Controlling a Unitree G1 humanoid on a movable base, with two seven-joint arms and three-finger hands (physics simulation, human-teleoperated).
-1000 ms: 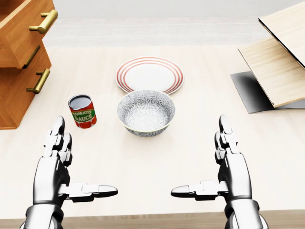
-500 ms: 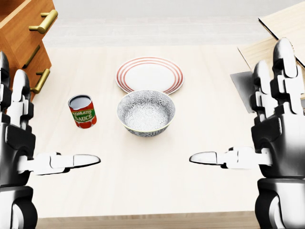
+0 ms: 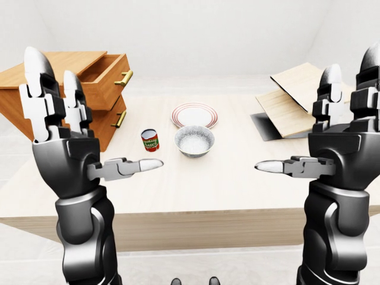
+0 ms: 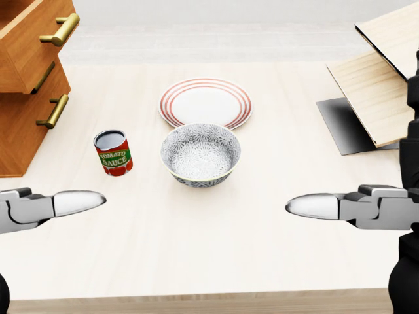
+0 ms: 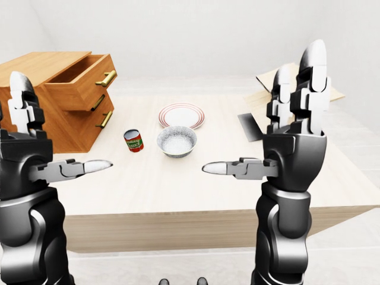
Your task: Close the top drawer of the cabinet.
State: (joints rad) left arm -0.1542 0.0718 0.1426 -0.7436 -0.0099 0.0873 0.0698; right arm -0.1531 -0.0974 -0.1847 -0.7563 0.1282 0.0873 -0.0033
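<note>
Left hand: the left hand (image 3: 62, 145) is raised at the left of the left-eye view, fingers upright and spread, thumb pointing toward the middle; it holds nothing.
Right hand: the right hand (image 5: 294, 142) is raised at the right of the right-eye view in the mirrored pose, fingers straight up, thumb stretched inward, nothing in its grasp.
Top drawer: the top drawer (image 5: 83, 83) stands pulled out from the cabinet (image 5: 41, 107), its inside open to view, at the left of the table (image 3: 237, 184); both hands are well apart from it.
Drawer handles: a brass handle (image 4: 60, 29) sits on the open drawer's face, and a second one (image 4: 54, 110) on the lower drawer, which looks shut, though the view of its edge is poor.
Can: a tomato sauce can (image 4: 113, 152) stands upright near the cabinet.
Bowl: a patterned bowl (image 4: 200, 154) sits mid-table, to the right of the can.
Plate: a red-ringed plate (image 4: 205, 103) lies just above the bowl in the head view.
Boards: pale wooden boards (image 4: 380, 85) lean over a dark sheet (image 4: 340, 124) at the right.
</note>
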